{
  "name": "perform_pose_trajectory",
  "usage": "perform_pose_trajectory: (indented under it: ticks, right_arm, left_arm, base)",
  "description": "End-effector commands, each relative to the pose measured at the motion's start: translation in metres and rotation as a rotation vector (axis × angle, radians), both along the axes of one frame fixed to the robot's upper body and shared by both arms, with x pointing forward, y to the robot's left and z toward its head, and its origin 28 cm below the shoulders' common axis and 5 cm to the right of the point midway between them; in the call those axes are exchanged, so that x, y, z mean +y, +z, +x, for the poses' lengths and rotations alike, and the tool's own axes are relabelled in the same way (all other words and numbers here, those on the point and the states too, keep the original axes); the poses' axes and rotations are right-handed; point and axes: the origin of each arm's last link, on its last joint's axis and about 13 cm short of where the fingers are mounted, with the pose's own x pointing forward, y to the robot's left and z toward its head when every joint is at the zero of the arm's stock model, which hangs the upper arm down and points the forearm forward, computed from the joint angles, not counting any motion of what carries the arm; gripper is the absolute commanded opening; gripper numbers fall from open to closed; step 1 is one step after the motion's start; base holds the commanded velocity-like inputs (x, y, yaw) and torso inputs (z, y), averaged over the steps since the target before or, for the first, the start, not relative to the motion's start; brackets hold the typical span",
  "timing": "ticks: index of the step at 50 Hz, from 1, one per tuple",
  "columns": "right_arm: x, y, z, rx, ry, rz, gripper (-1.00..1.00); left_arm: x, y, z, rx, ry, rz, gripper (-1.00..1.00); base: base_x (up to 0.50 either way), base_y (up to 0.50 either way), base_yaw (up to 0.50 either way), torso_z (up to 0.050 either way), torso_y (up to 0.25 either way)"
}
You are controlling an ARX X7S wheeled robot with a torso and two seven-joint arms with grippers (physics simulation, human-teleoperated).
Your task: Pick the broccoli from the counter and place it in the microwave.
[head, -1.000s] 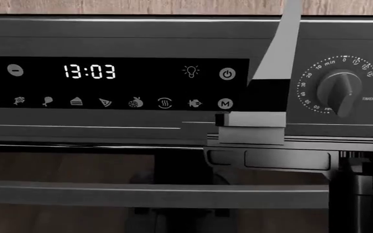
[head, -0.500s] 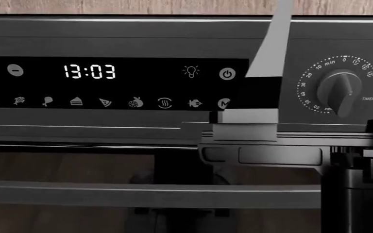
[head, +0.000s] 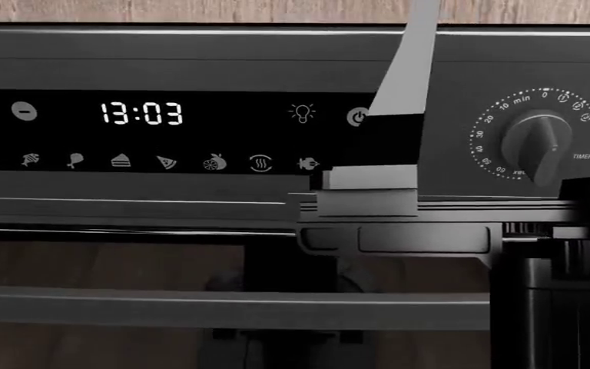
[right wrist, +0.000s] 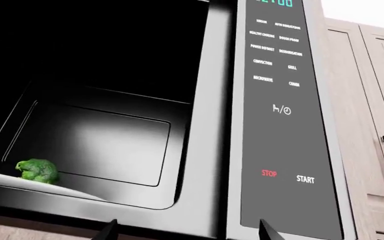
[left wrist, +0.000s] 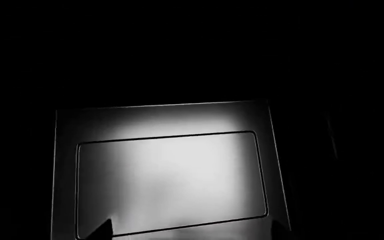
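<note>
My right wrist view looks up into the open microwave (right wrist: 212,125), and the broccoli (right wrist: 37,171) sits inside it, on a pale plate close to the front lip, toward the side far from the control panel (right wrist: 282,115). It is small and compact from here, so I cannot pick out a clear long axis; the bumpy green crown fills most of what I see, and the stem is too small to tell which way it points. It rests free, touched by nothing of mine. Of my right jaws (right wrist: 188,231) only two dark tips show at the edge of that view, well apart from each other, with nothing between them, below the microwave's front frame and away from the broccoli. The panel beside the cavity carries rows of small labels, a red STOP and a white START near its lower end, and pale wood cabinet doors (right wrist: 365,115) stand beyond it. My left wrist view is nearly all black: only a dim grey panel (left wrist: 172,180) with an inset rounded rectangle is lit, and my left jaws show there only as dark tips at the bottom edge, well apart. The head view is filled by an oven front (head: 172,138) with a display reading 13:03, a row of food icons and a timer knob (head: 537,146); one of my arms (head: 398,138) crosses in front of it, and a dark block of the same arm shows at the lower right.
</note>
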Motion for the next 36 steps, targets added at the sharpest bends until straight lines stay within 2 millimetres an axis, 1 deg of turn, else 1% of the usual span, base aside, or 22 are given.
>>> perform_pose_trajectory:
  ticks: [1,10,19,22,25,30,36]
  right_arm:
    - [0.007,0.005,0.004,-0.047,0.039,-0.014,1.0]
    - [0.007,0.004,0.004,-0.047,0.042,-0.008,1.0]
    - [0.007,0.005,0.003,-0.05,0.044,0.001,1.0]
    - [0.007,0.005,0.003,-0.048,0.045,0.0,1.0]
    - [0.007,0.006,0.003,-0.051,0.049,-0.002,1.0]
    - [0.006,0.006,0.004,-0.05,0.054,-0.005,1.0]
    - [0.004,0.005,0.005,-0.049,0.054,-0.007,1.0]
  left_arm:
    - [0.013,-0.036,-0.036,-0.05,-0.029,-0.008,1.0]
    - [0.017,-0.047,-0.042,-0.031,-0.024,0.003,1.0]
    - [0.025,-0.061,-0.059,-0.031,0.0,0.001,1.0]
    - [0.028,-0.068,-0.062,-0.019,0.006,-0.003,1.0]
    - [0.029,-0.071,-0.064,-0.012,0.012,-0.008,1.0]
    - [0.028,-0.077,-0.065,0.003,0.007,-0.015,1.0]
    - [0.025,-0.088,-0.072,0.016,-0.005,-0.019,1.0]
  base:
    - [0.0,0.0,0.0,0.0,0.0]
    - [0.0,0.0,0.0,0.0,0.0]
    - [0.0,0.0,0.0,0.0,0.0]
    - [0.0,0.0,0.0,0.0,0.0]
    - [0.0,0.0,0.0,0.0,0.0]
    - [0.0,0.0,0.0,0.0,0.0]
    - [0.0,0.0,0.0,0.0,0.0]
